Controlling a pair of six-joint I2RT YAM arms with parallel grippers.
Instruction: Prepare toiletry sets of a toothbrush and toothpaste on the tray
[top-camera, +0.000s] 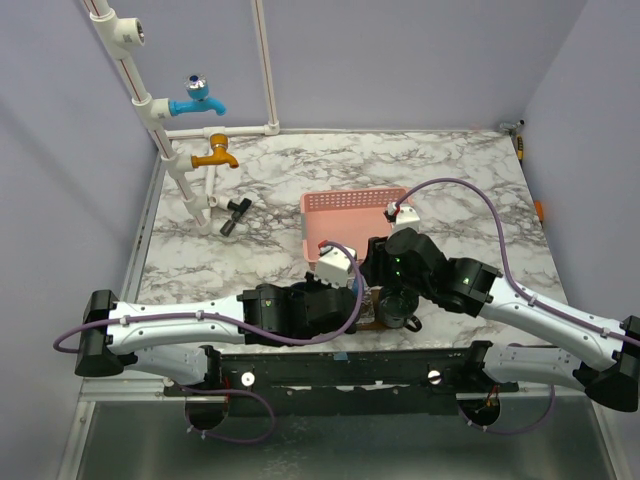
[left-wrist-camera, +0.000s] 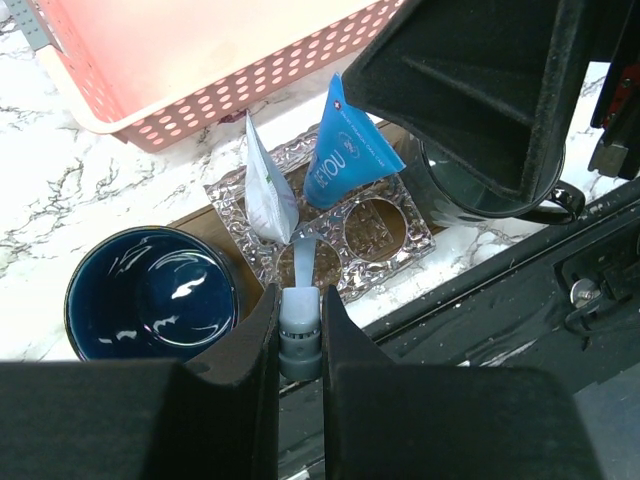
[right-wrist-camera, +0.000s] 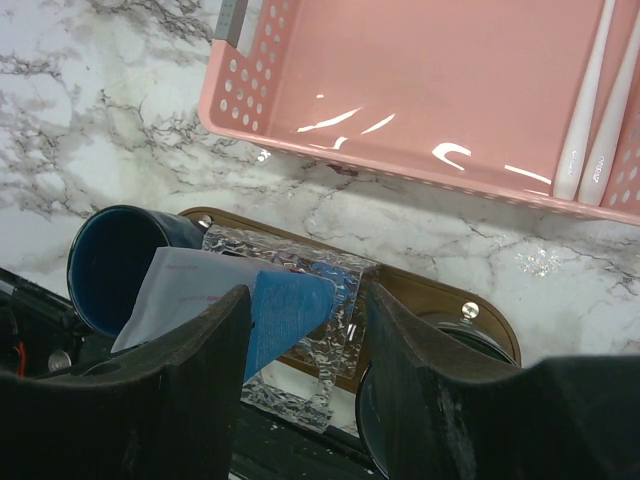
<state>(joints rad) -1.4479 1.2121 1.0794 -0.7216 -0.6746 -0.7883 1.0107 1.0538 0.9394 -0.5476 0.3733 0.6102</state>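
Slim light-blue and white toothbrush (left-wrist-camera: 303, 258), at lower centre of the left wrist view, pinched near its grey butt end by the left tool (left-wrist-camera: 298, 297), jaws almost closed on it, shaft pointing into the nearest round hole of a clear dimpled glass holder (left-wrist-camera: 232, 222); depth of entry not readable. Holder sitting on the long dark brown wooden tray (right-wrist-camera: 432, 290), flanked by a dark blue glazed cup (left-wrist-camera: 150, 298) at left and a second dark cup (left-wrist-camera: 470, 192) at right, all on the white marble-patterned surface (top-camera: 450, 170), just below a pink perforated plastic basket (right-wrist-camera: 400, 90). Standing in the holder's farther holes: a blue soft toothpaste tube (left-wrist-camera: 350, 150) and a white soft tube (left-wrist-camera: 268, 195), both leaning. Right tool (right-wrist-camera: 305, 297) hanging over the holder, jaws roughly half apart and straddling the blue tube; a sliver of glass visible between tube and one finger, so probably no hold on it. For a clean finish: keep the shaft upright and centred over the hole, lower slowly until it bottoms out, and avoid nudging the white soft tube just beside it at upper left. Release with a small opening only, then lift straight up, never sideways. Mind the crowding with the right arm overhead. Two white toothbrushes (right-wrist-camera: 585, 110) lying at the basket's right edge, likely next in line.
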